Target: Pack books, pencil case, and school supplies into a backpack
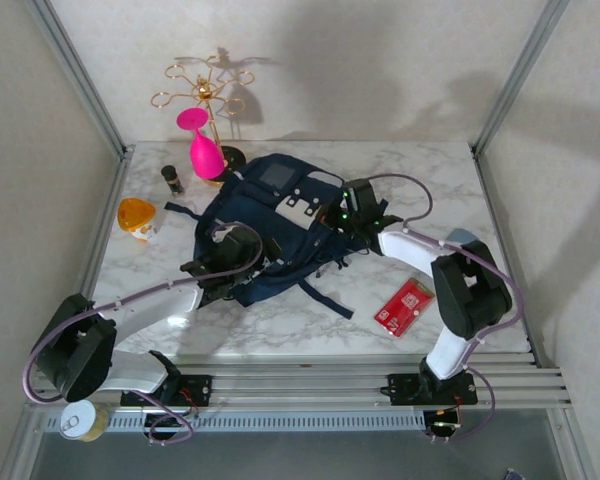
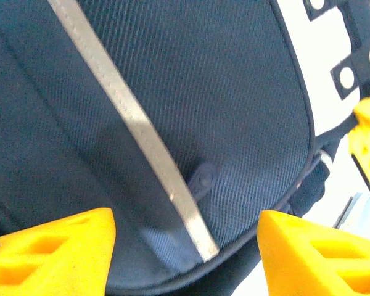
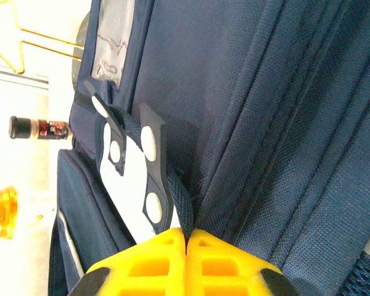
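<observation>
Right claw (image 3: 186,240) sits shut at the backpack (image 3: 265,123) seam; left claw (image 2: 185,246) hangs open over its front. School supplies (image 1: 404,306) lie right of backpack, nearer right arm (image 1: 460,290).

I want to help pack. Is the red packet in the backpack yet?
Out. The red packet lies on the table, apart from the backpack.

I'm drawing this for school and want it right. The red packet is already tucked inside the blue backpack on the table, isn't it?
Not inside. The red packet lies flat on the table, to the right of the blue backpack; the top view shows it. The backpack is on the table, as you said.
</observation>
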Controlling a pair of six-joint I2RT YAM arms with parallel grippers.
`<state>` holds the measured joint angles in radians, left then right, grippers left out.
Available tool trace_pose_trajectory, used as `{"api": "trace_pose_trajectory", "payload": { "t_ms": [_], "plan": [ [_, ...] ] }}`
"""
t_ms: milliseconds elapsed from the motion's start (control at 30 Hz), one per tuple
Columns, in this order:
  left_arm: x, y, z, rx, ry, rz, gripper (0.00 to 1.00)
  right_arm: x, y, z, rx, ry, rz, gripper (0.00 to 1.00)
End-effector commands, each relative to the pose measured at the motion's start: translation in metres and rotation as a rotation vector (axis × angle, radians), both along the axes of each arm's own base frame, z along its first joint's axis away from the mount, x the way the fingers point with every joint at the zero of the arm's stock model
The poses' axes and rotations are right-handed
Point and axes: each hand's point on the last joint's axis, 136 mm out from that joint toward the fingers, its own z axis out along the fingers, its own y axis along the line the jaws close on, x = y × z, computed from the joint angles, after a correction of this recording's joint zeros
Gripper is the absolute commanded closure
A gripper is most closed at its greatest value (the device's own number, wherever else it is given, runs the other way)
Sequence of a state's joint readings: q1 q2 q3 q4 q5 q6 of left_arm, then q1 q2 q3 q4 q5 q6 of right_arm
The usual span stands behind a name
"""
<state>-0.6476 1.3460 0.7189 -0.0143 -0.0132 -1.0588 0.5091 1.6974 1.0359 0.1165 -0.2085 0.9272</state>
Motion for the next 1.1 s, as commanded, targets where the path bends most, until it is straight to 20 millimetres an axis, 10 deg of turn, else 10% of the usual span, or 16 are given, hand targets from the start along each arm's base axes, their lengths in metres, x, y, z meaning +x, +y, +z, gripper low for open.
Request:
{"api": "trace_pose_trajectory", "payload": {
  "t_ms": [0,400,733,900,1067],
  "plan": [
    [0.021,-0.018,0.023,-0.038,-0.073,-0.017,0.38,-0.003,-0.012,0.049,0.131,-0.086,-0.048,1.00],
    [0.108,-0.063,0.011,-0.027,-0.134,-0.121,0.38,-0.024,-0.026,0.065,0.274,-0.100,-0.152,1.00],
    [0.171,-0.105,0.030,-0.081,-0.189,-0.220,0.39,-0.035,-0.002,0.089,0.387,-0.146,-0.192,1.00],
    [0.152,-0.084,0.052,0.000,-0.177,-0.217,0.36,-0.039,-0.013,0.078,0.351,-0.135,-0.230,1.00],
    [0.088,-0.056,0.064,0.017,-0.140,-0.174,0.35,-0.042,-0.019,0.079,0.344,-0.138,-0.233,1.00]
  ]
}}
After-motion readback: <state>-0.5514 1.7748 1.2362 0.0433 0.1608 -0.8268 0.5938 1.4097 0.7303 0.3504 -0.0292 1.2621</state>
